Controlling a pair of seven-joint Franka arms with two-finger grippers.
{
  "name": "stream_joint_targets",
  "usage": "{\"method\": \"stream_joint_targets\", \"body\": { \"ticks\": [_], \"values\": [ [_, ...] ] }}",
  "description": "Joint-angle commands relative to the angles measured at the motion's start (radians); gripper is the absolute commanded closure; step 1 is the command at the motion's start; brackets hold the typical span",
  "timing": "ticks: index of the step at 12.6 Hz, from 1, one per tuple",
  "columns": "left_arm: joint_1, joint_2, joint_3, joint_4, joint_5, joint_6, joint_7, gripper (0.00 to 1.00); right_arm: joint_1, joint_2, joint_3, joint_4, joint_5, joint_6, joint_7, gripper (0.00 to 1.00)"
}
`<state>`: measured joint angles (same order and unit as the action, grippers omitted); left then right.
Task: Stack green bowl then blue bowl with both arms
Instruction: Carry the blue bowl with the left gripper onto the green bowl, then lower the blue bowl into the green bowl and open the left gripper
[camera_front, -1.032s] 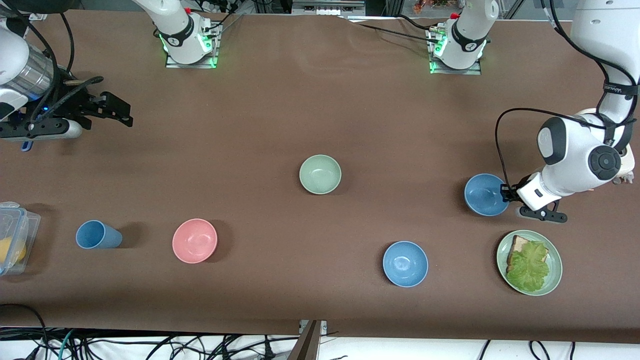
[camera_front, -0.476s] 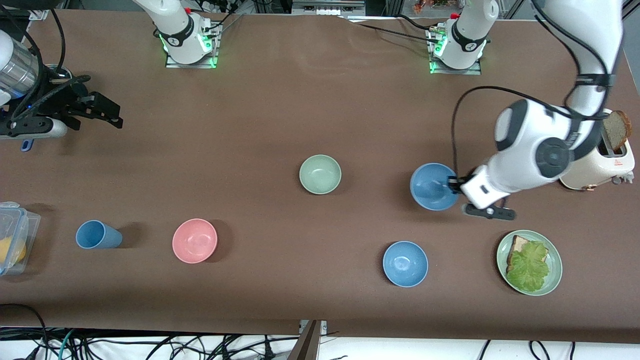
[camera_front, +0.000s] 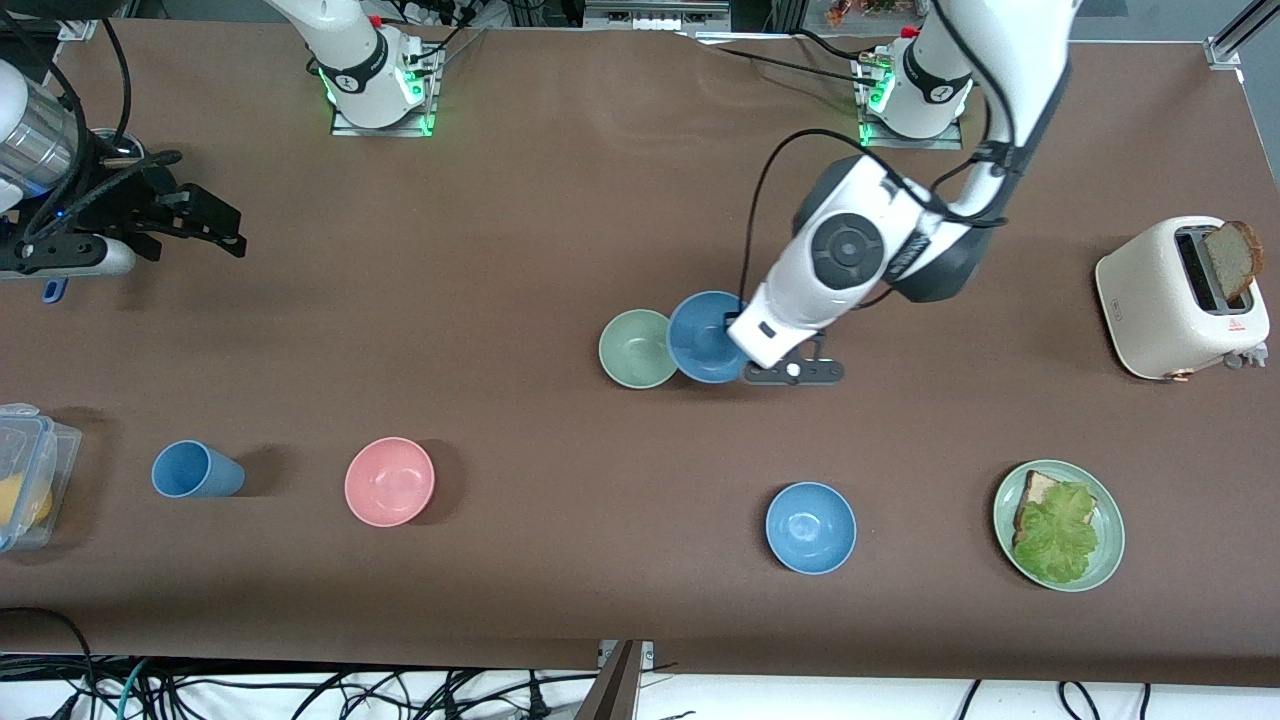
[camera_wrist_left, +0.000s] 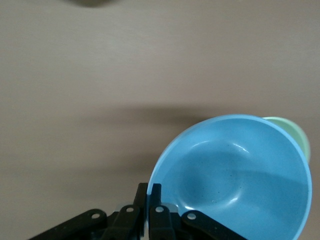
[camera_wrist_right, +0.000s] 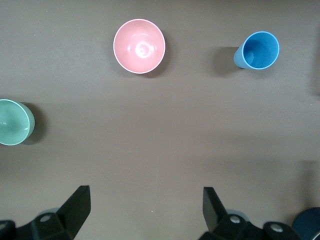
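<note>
— Where the rim is pinched by the left tool (camera_wrist_left: 148, 196), how is the blue bowl (camera_front: 706, 336) expected to handle?

— It is judged light, stiff and smooth, so a rim pinch can let it tilt. It is carried in the air, overlapping the edge of the green bowl (camera_front: 639, 348), which sits mid-desk.

— Is room left around it?

— Bare desk (camera_front: 560, 220) is seen round the green bowl except where the held bowl overlaps it; the pink bowl (camera_front: 389, 481) and the second blue bowl (camera_front: 810, 527) lie well apart, nearer the front camera.

— And the right tool (camera_wrist_right: 145, 205)?

— It is held spread wide over the right arm's end of the desk, waiting.
</note>
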<state>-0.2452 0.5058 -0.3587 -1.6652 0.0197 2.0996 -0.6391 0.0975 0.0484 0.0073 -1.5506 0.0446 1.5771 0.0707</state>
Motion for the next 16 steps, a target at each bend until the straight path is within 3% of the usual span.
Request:
{"method": "stream_joint_targets", "body": {
  "ticks": [1, 9, 10, 11, 16],
  "values": [
    [-0.063, 0.077, 0.014, 0.054, -0.009, 0.091, -0.094, 1.0, -0.005, 0.014, 0.003, 0.03, -0.015, 0.006, -0.005, 0.01],
    [-0.157, 0.166, 0.026, 0.051, -0.003, 0.221, -0.103, 1.0, -0.015, 0.022, -0.009, 0.029, -0.025, 0.018, 0.001, 0.01],
    [-0.157, 0.166, 0.026, 0.048, -0.004, 0.215, -0.106, 0.54, -0.013, 0.022, -0.009, 0.029, -0.025, 0.017, 0.001, 0.01],
    [-0.152, 0.168, 0.026, 0.044, -0.006, 0.217, -0.122, 0.01, -0.013, 0.022, -0.009, 0.029, -0.025, 0.015, 0.003, 0.01],
    [-0.063, 0.067, 0.029, 0.051, -0.003, 0.11, -0.113, 0.0, -0.012, 0.021, -0.009, 0.03, -0.022, 0.023, 0.007, 0.01]
  ]
}}
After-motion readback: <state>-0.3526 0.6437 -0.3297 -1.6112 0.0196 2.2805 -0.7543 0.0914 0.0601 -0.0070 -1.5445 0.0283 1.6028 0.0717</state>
